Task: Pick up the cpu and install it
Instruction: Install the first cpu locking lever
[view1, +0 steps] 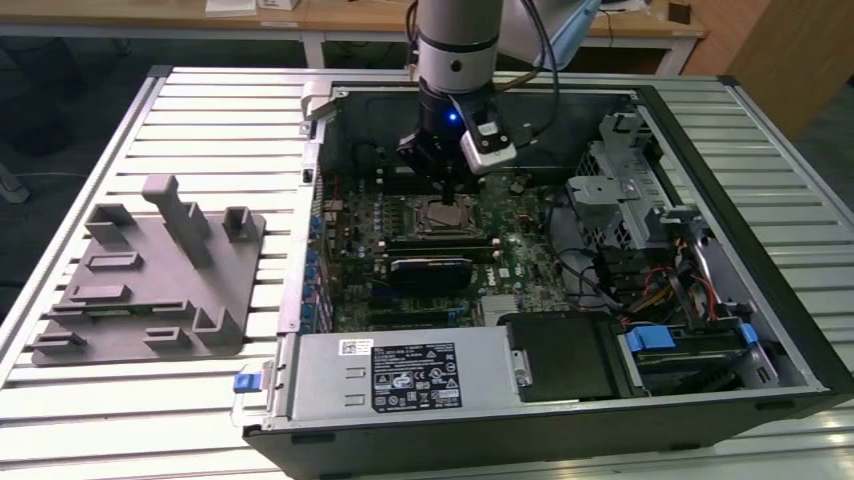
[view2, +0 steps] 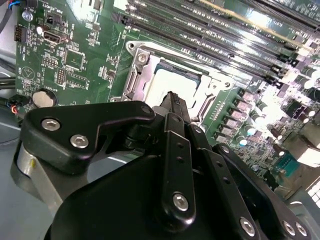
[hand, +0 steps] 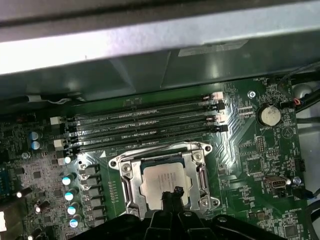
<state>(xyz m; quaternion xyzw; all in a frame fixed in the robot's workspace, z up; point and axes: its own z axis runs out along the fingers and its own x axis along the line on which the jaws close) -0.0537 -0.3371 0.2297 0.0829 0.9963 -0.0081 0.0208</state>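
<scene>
The cpu, a silvery square plate, lies flat inside the metal socket frame on the green motherboard. In the second wrist view the cpu shows just beyond the black fingers. My gripper hangs right over the cpu's near edge, its fingertips drawn together into one narrow tip, shut with nothing between them. Whether the tip touches the plate I cannot tell. In the exterior view the gripper reaches down into the open computer case just above the socket.
A grey plastic fixture tray sits on the slatted table at the exterior view's left. Inside the case are the power supply, a drive cage, cables, black memory slots and a coin battery. The case walls ring the board.
</scene>
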